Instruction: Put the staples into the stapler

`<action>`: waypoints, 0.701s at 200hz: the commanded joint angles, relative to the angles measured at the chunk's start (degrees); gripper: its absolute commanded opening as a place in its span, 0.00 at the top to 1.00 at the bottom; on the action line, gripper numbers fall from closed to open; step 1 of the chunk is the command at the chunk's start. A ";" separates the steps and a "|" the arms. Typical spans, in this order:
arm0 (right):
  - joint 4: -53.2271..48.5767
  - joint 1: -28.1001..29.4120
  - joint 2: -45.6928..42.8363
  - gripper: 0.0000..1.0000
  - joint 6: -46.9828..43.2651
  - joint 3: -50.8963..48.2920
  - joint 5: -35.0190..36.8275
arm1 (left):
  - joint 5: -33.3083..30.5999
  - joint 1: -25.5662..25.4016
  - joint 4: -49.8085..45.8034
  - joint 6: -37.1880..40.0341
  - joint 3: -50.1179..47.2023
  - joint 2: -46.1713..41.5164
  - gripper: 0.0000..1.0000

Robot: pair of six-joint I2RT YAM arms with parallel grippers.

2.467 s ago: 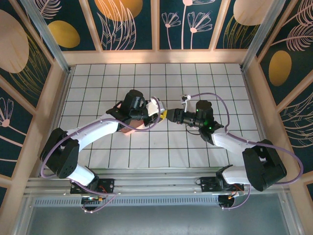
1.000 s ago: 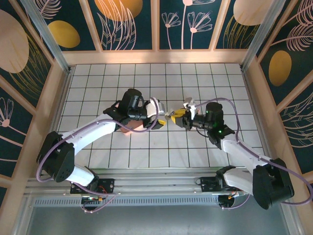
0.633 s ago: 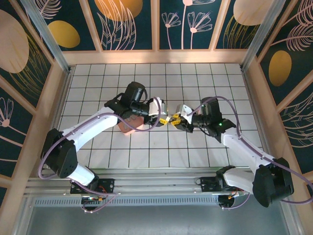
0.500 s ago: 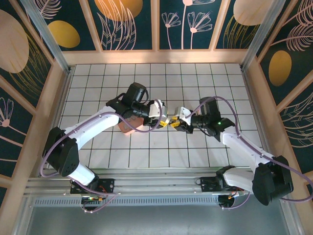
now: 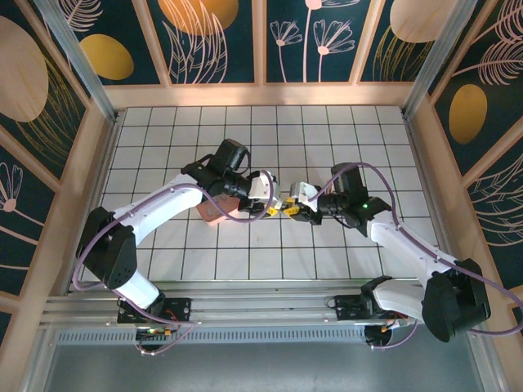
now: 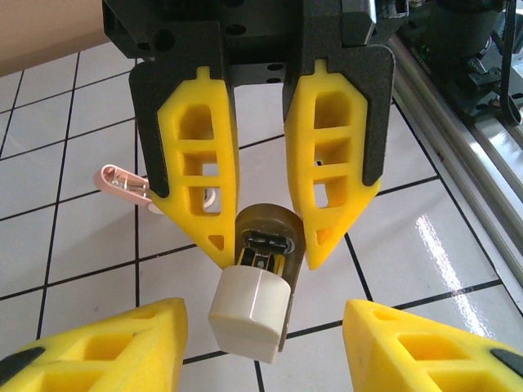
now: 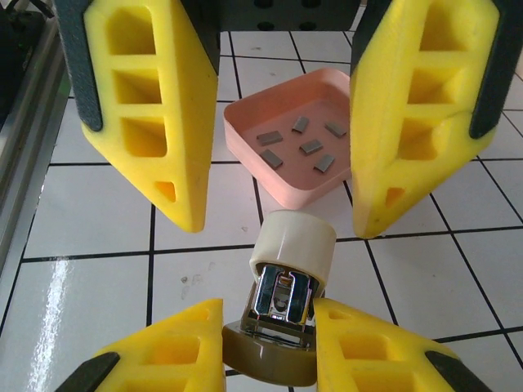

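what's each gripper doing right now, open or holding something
Left gripper: open, holding nothing.
Right gripper: shut on the small whitish-beige and grey-metal mini stapler, gripped at its brown base end.

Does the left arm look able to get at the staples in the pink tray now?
Probably yes: the left claw is open and holds nothing, and the staples lie uncovered in the tray, though it sits partly under that arm.

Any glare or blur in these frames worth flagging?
Left wrist view: a bright glare streak on the glossy white tiled table. Right wrist view: similar glare lower left; small beige-and-metal stapler sharp. Top view: evenly lit, stapler too small to resolve.
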 commanded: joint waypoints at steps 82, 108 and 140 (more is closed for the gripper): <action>4.42 0.71 -0.74 0.94 0.57 0.92 -1.33 | 4.87 -0.45 -0.32 2.42 2.86 2.68 0.59; 4.96 0.70 -0.99 0.94 1.01 0.78 -1.32 | 5.15 -0.44 -1.03 2.84 3.39 3.04 0.62; 6.42 0.70 -1.97 0.94 1.08 -0.12 -0.98 | 3.92 -0.46 -2.01 3.40 3.90 3.40 0.68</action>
